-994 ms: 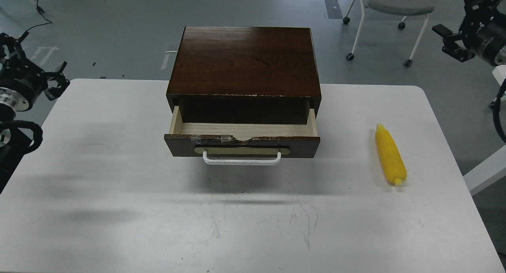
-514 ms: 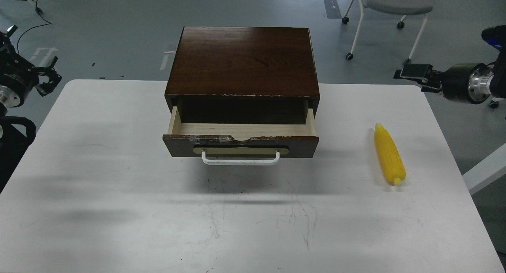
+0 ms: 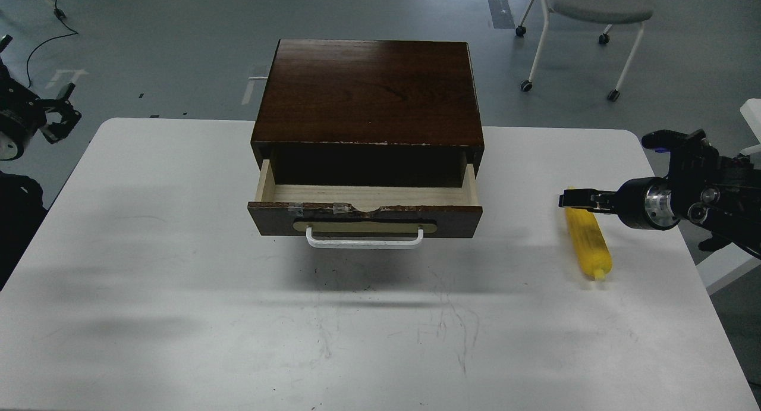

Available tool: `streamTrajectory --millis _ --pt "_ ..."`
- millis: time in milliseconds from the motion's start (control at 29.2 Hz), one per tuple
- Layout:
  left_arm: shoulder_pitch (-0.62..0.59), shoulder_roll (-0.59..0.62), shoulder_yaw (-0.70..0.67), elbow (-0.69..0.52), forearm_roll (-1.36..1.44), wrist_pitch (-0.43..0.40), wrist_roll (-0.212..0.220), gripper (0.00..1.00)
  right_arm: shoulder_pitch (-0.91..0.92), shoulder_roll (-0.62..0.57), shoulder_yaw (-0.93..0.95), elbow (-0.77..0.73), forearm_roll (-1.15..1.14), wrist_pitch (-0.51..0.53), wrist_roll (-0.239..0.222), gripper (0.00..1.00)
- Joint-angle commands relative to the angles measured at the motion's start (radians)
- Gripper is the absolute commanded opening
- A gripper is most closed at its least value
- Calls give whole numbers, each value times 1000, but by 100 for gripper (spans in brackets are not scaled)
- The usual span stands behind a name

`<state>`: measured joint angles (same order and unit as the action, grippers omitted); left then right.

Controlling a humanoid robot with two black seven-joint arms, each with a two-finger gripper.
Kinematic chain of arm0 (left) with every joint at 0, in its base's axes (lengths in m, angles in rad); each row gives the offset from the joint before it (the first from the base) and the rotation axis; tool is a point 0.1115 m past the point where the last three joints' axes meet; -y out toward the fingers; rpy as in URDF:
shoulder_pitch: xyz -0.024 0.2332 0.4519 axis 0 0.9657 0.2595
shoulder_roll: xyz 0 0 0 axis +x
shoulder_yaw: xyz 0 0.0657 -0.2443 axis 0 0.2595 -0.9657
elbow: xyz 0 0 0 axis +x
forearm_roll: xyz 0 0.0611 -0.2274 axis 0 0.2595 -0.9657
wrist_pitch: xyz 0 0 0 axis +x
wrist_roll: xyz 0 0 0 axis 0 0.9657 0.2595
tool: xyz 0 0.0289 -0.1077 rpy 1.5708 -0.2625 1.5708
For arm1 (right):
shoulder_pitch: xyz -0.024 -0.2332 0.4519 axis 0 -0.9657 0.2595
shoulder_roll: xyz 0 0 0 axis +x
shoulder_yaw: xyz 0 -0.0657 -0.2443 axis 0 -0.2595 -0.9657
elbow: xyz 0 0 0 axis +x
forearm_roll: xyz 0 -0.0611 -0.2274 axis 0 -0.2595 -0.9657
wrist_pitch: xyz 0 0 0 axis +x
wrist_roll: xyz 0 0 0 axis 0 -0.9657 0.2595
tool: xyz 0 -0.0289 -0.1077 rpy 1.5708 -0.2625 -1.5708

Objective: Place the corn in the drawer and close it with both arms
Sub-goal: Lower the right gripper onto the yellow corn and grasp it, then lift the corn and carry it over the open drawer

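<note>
- The corn [image 3: 587, 244] lies on the white counter [image 3: 178, 280], well to the right of the open drawer [image 3: 364, 219] and apart from it.
- Its long axis runs nearly toward and away from me, far tip leaning slightly left, near tip pointing at my edge of the counter.
- My right tool [image 3: 571, 200] reaches in from the right, crossing the corn's far end at roughly a right angle to the cob.
- I see it edge-on as one thin dark bar, so I cannot tell how far apart its fingers stand; I judge that it holds nothing.
- Whether it touches the cob or hovers over it, I cannot tell.
- My left tool [image 3: 59, 110] is off the counter's far left corner, small and dark; its opening is unreadable too.
- The right arm is far nearer, so I judge the pickup belongs to it, gripping across the cob's width.
- The drawer's pale interior shows nothing inside, ready to take the corn.
</note>
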<state>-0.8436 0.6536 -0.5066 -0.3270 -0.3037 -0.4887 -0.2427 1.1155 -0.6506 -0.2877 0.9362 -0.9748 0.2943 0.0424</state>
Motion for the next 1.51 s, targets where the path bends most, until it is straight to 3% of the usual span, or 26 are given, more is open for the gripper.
streamTrajectory --millis 0,137,240,343,480,754,960,1234,1474 --pt "-2 14 -3 0 -3 0 -33 98 -5 14 -37 1 -1 -9 -7 80" --pt "-3 23 -3 -1 -3 0 -38 98 -6 15 -53 -4 -1 -9 -7 64" --pt "-2 21 -1 0 -3 0 -38 98 -11 12 -53 0 -1 -9 -7 33" --pt "-2 20 -1 0 -2 0 -38 98 -2 3 -53 1 1 -7 -6 15" --pt "-2 26 0 0 -2 0 -38 98 76 -50 -45 12 2 -9 -4 2" --pt "-12 41 3 31 2 0 -38 98 411 -92 -45 38 -82 -7 7 0" --pt "-22 41 7 36 2 0 -35 98 630 -58 -42 197 -223 -7 11 0" --pt "-8 37 7 37 0 0 -36 98 790 178 -41 374 -341 -4 30 0" --pt "-9 47 7 37 0 0 -36 98 739 321 -47 408 -651 -4 115 0"
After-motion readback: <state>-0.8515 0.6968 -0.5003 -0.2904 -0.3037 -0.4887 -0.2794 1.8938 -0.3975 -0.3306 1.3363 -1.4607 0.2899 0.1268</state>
